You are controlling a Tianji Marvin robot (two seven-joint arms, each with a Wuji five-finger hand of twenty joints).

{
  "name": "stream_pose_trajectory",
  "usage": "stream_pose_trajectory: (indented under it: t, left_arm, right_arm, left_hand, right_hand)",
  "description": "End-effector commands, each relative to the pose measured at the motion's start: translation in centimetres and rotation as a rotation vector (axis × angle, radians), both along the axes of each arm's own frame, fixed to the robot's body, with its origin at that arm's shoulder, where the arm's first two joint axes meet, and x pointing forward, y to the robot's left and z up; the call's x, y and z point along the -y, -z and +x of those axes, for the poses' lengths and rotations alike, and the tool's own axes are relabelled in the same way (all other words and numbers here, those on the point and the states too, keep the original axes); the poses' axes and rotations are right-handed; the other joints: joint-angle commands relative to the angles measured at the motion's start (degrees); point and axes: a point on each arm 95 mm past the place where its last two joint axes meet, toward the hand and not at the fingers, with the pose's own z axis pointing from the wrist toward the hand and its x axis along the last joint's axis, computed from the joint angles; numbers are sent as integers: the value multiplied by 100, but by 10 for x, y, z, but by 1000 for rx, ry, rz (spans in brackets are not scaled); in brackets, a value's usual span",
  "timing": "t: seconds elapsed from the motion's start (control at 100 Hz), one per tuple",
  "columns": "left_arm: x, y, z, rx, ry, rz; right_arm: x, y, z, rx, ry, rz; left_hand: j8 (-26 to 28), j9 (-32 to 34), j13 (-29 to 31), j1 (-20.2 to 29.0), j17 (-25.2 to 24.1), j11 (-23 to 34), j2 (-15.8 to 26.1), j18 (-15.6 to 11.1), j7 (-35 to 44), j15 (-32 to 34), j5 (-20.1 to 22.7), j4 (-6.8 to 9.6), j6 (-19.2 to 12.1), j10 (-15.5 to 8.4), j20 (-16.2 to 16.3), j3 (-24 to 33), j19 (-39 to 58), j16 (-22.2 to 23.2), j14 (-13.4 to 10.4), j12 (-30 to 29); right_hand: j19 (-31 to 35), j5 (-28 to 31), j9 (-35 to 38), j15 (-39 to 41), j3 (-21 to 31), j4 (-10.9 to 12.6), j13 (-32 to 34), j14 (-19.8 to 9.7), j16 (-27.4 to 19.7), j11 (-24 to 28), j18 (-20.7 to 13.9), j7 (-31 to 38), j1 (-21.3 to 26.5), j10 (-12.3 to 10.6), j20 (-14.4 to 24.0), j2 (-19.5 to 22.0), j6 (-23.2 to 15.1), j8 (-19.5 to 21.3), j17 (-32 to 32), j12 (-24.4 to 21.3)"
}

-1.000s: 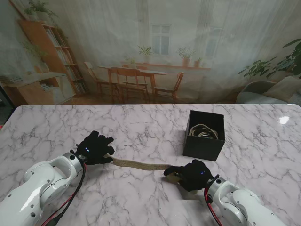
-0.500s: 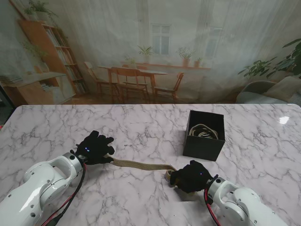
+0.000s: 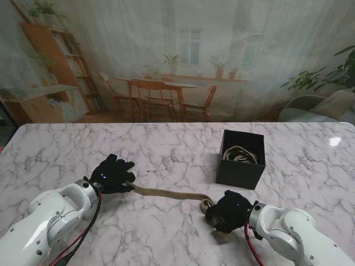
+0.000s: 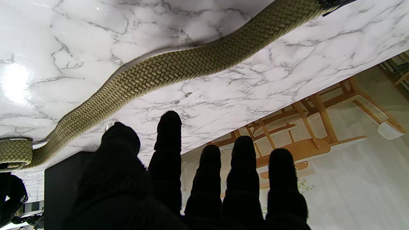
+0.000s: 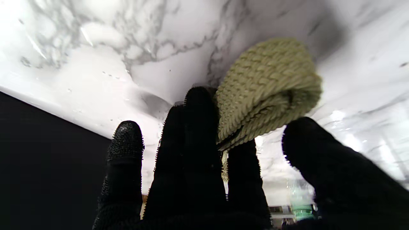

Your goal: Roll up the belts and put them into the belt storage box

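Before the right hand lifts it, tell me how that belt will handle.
Likely floppy: the belt snakes in curves across the table. Its braided weave should grip rather than slip. The rolled end at the right hand looks loose and may unwind if released.

White glossy arms (image 3: 50, 213), black knit-gloved hands, red+black cables (image 3: 83, 235).

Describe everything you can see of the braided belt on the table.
The belt is olive-tan woven webbing with a herringbone braid, soft-looking and flat. It lies in a loose wave across the marble table, nearer to me than the black box. Its left end runs under the left robot hand, whose fingers look spread. Its right end is rolled into a small coil, held in the right robot hand. No buckle is clearly visible.
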Motion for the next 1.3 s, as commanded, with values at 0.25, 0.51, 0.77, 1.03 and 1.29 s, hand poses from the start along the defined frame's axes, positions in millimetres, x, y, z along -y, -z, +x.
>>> stream_pose_trajectory:
  t: [0.25,0.51,0.77,1.03,1.29]
  left_arm:
    - [0,1,1,-13,-8,0]
    - [-1,1,1,-14,-12,-3]
    - [-2,1,1,-14,-15,-4]
    - [-3,1,1,-9,-19,-5]
    - [-4,1,1,-7,-20,-7]
  right_arm:
    - [2,-21,-7,-115,-67,-141]
    - [2,-21,-5,-105,-73,-164]
    - [2,-10,-1,-35,-87,-184]
    - [2,0,1,22,-67,-157]
    - [2,6,-1,56,-26,-127]
  left_hand:
    - [59,70,-4,-33,-96,-140,224,239,-57,-36,18,-38,104,106,33,-93,-140,-3,83,7]
    - [54,67,-7,-38,-98,-141,236,242,-61,-35,15,-39,106,102,35,-93,-140,-1,81,7]
    - [52,73,-8,-56,-99,-142,251,247,-63,-38,20,-40,123,108,38,-101,-141,-2,89,7]
    - [52,67,-13,-59,-102,-146,250,245,-64,-39,20,-41,116,107,40,-101,-142,-2,89,7]
    - [53,66,-13,-53,-101,-146,246,242,-63,-37,19,-41,101,102,42,-99,-145,0,89,7]
  right_hand:
    - [-441,-741,-1110,-399,2396,733,-735,-113,-420,-1331,24,-156,-238,-62,-187,-933,1500,298,-413,-469]
    - [-291,-653,-760,-263,3191,969,-341,-315,-395,-1245,-247,129,1232,-367,-191,-1721,1577,573,-82,-446]
    - [-174,-338,-37,-76,2111,277,133,-849,-392,-1062,-534,723,1195,-967,-344,-1262,1342,646,-18,-387]
    - [-53,165,294,178,1232,-435,588,-492,-159,-388,-26,1623,1444,-739,-361,-1016,373,257,82,-23]
    - [-26,-170,78,311,407,-925,890,-59,302,405,628,3174,1639,-513,-295,-833,-523,347,71,409]
